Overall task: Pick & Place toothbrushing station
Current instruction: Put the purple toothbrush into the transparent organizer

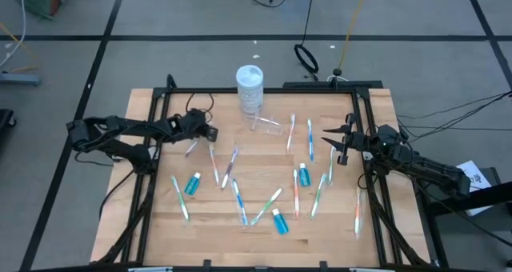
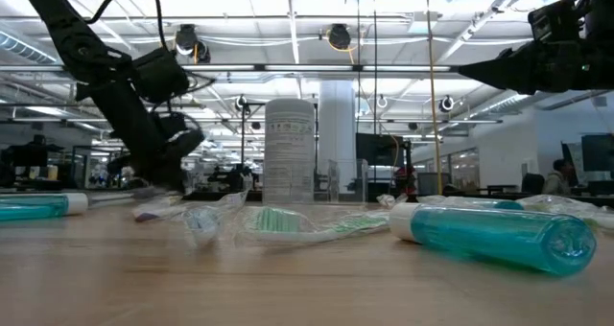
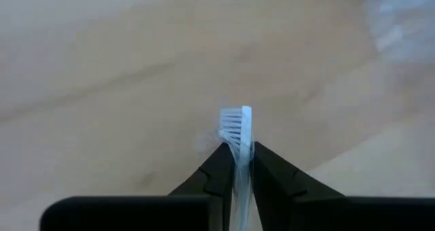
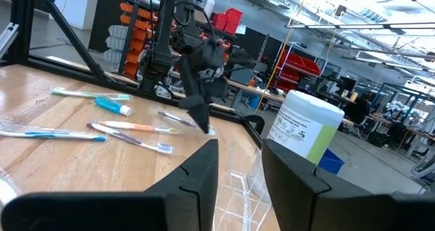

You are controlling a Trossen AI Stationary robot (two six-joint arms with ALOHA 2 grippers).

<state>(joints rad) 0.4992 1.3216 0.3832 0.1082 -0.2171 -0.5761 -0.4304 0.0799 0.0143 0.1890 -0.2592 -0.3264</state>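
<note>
My left gripper [image 1: 194, 142] is at the table's left side, shut on a white toothbrush [image 3: 236, 126] whose bristled head sticks out past the fingertips. Several more pastel toothbrushes [image 1: 230, 168] lie flat across the wooden table [image 1: 160, 112]. With them lie three teal tubes with white caps [image 1: 192, 184] [image 1: 304, 176] [image 1: 279, 221]. A small clear cup [image 1: 266, 125] sits near the table's far edge. My right gripper [image 1: 340, 146] hangs open above the table's right side and holds nothing; its fingers stand apart in the right wrist view [image 4: 238, 170]. My left gripper pinches the toothbrush by its neck [image 3: 242, 160], just behind the head, between its two fingers [image 3: 219, 171]. The fingers slant downward and lie along the brush. The handle sticks out on the other side of the fingers, but whether the brush is clear of the table does not show.
A taller white canister with a white lid [image 1: 250, 86] stands upright at the far edge, just behind the cup. Black frame rails [image 1: 364, 128] run along the table's left and right sides. Bare wood shows between the left gripper and the canister.
</note>
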